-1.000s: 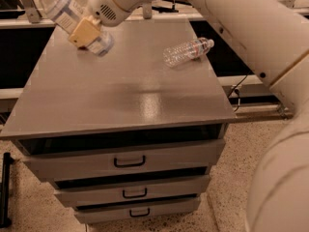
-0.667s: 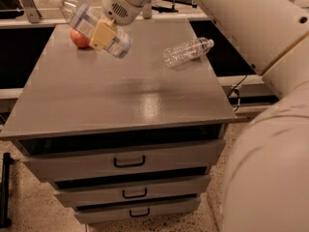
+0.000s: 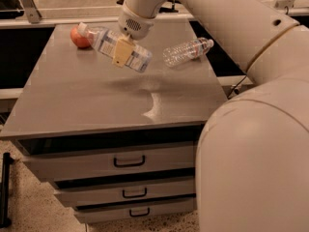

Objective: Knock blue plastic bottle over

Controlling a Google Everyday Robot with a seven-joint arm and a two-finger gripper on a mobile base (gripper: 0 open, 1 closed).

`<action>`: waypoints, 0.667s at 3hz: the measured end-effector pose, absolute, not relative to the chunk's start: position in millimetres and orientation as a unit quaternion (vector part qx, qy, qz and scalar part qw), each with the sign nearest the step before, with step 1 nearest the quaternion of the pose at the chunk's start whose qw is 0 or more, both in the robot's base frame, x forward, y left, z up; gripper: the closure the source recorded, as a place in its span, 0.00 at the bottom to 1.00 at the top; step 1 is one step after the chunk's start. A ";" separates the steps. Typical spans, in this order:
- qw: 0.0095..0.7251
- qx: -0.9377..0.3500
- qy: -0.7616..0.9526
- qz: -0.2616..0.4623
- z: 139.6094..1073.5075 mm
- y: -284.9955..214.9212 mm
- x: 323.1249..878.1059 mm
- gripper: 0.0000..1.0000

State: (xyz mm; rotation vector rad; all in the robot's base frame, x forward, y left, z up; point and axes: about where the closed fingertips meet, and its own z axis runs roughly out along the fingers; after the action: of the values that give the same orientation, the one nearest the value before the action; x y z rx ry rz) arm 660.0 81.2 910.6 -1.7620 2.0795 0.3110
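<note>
The blue plastic bottle (image 3: 107,43) is clear with a white cap and a pale blue-and-white label. It is tilted almost flat, with its cap pointing to the far left, and it hangs above the grey table (image 3: 96,105). My gripper (image 3: 122,53) reaches down from the white arm at the top. It is shut on the bottle's middle, and a tan finger (image 3: 120,52) lies across the label. The bottle casts a shadow on the table below it.
A slim crinkled clear bottle (image 3: 187,50) with a reddish band lies on its side at the back right. A red apple (image 3: 77,37) sits at the back left, just behind the held bottle's cap. Drawers (image 3: 129,161) are below the tabletop. My arm's white body fills the right side.
The gripper has carried the bottle right and nearer, from the table's back left corner towards the middle. The apple now shows behind it.
</note>
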 end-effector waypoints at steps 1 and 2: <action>0.185 -0.626 0.746 0.128 883.3 90.2 661.7 0.83; 0.190 -0.623 0.745 0.146 861.8 104.9 662.9 0.59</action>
State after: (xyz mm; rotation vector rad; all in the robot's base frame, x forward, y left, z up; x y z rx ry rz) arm 662.9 104.9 861.8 -1.7501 2.0926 0.4101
